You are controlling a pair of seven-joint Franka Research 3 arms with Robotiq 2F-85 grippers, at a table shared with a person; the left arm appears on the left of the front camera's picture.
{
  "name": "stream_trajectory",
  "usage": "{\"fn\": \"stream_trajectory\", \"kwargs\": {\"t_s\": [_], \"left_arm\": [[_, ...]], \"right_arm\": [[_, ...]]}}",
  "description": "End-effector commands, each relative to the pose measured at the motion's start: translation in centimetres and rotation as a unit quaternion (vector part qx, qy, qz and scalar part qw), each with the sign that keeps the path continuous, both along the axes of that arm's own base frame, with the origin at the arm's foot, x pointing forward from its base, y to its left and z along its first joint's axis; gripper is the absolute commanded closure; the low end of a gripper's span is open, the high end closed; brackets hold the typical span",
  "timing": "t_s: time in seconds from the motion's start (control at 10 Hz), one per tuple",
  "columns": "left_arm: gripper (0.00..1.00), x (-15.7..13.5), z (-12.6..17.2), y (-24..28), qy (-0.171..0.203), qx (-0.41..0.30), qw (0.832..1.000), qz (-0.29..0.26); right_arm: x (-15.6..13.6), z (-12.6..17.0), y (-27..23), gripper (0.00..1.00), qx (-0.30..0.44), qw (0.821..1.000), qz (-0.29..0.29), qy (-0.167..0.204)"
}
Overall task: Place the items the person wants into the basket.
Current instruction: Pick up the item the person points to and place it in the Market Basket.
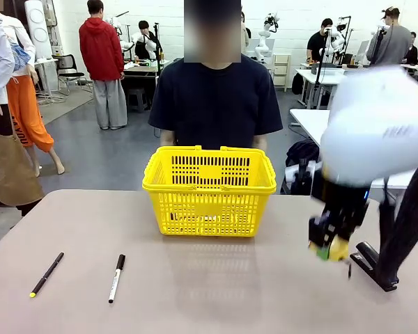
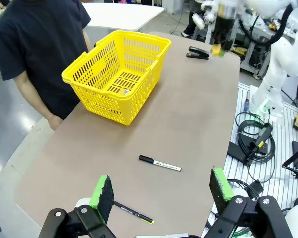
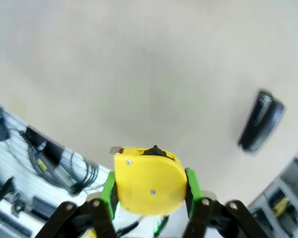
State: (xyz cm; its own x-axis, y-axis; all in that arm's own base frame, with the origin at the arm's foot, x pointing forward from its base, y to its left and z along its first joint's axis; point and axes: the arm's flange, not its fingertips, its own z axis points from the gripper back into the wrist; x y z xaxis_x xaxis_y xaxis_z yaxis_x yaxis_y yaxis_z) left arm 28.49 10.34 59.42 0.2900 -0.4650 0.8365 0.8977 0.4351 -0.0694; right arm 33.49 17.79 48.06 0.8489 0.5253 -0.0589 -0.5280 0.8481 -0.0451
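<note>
Transport step: tape measure (image 3: 149, 186) clamped in right gripper (image 1: 327, 246), off the table beside stapler (image 1: 368, 259) (left gripper (image 2: 162, 187) spread wide, holding nothing); next, carry over basket (image 1: 209, 182) rim, then release.

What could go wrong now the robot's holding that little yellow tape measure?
The tape measure is pinched at its rounded sides by the right gripper, so it might slip out. The basket has a high rim; carried too low, it could bump that. The stapler lies close by and might get knocked.
</note>
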Motion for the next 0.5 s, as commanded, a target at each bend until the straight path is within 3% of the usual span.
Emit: {"fn": "stream_trajectory", "kwargs": {"t_s": [0.0,0.2,0.3,0.4], "left_arm": [[0.0,0.1,0.0,0.1,-0.012,-0.005,1.0,-0.006],[0.0,0.1,0.0,0.1,-0.012,-0.005,1.0,-0.006],[0.0,0.1,0.0,0.1,-0.012,-0.005,1.0,-0.006],[0.0,0.1,0.0,0.1,-0.012,-0.005,1.0,-0.006]], "right_arm": [[1.0,6.3,2.5,1.0,-0.035,0.998,-0.033,0.032],[0.5,8.9,4.3,1.0,-0.034,0.999,-0.033,0.01],[1.6,10.2,5.6,1.0,-0.039,0.999,0.008,-0.018],[4.4,11.3,7.8,1.0,-0.03,0.999,0.022,-0.031]]}}
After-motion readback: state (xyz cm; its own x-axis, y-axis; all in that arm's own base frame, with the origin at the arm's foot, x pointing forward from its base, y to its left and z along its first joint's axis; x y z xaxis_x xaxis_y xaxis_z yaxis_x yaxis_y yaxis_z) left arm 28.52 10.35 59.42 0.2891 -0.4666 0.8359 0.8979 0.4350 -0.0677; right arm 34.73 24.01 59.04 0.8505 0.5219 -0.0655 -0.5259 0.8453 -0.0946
